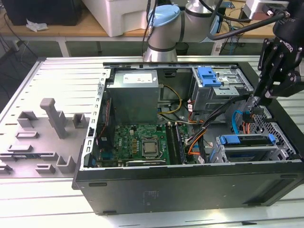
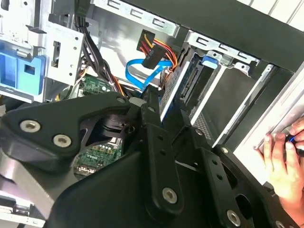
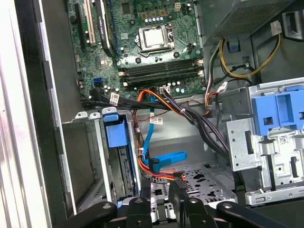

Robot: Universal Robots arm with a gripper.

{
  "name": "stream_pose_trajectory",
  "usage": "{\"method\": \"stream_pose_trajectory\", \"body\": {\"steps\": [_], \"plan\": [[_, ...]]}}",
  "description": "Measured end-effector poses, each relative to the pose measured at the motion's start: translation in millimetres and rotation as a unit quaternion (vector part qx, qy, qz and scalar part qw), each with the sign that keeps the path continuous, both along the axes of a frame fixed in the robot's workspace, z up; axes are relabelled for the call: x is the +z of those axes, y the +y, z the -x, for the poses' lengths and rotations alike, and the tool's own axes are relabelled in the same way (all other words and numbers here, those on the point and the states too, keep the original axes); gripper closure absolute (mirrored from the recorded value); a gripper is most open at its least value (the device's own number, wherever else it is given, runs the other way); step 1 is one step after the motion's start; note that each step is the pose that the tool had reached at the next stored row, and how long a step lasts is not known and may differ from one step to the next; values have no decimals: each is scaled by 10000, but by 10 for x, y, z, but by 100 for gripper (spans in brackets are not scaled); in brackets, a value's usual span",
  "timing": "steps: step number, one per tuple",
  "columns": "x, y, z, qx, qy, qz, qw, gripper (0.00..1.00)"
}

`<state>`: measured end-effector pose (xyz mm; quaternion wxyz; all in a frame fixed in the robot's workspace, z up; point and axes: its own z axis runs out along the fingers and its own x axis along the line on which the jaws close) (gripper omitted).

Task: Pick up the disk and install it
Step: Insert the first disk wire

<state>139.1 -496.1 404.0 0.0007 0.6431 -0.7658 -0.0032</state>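
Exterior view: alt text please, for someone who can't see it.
The arm's black tool hangs in an open computer case, near the blue-railed disk seated in the drive cage at the exterior view's right. The case lies on a slatted metal table, motherboard exposed.

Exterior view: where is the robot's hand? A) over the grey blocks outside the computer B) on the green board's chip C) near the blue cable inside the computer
C: the hand reaches into the open computer case at the exterior view's right, close to the blue cable.
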Motion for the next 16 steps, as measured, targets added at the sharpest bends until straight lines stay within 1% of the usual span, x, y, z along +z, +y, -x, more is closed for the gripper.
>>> {"method": "stream_pose_trajectory", "body": {"steps": [1,4,6,8,9,10,11,12,14,15,16], "plan": [[-4,7,-2,-45,0,2,10000,67],[-21,16,-12,-147,2,32,9999,67],[-43,41,-42,-206,7,51,9998,67],[-59,50,-56,-237,9,96,9997,67],[-66,53,-60,-255,9,137,9996,67],[-72,58,-65,-280,10,199,9994,67],[-74,65,-67,-293,11,219,9993,67],[-74,80,-69,-303,11,226,9993,67],[-77,145,-72,-310,12,225,9993,67],[-78,223,-73,-311,12,230,9993,67],[-81,285,-74,-310,12,244,9992,67]]}}
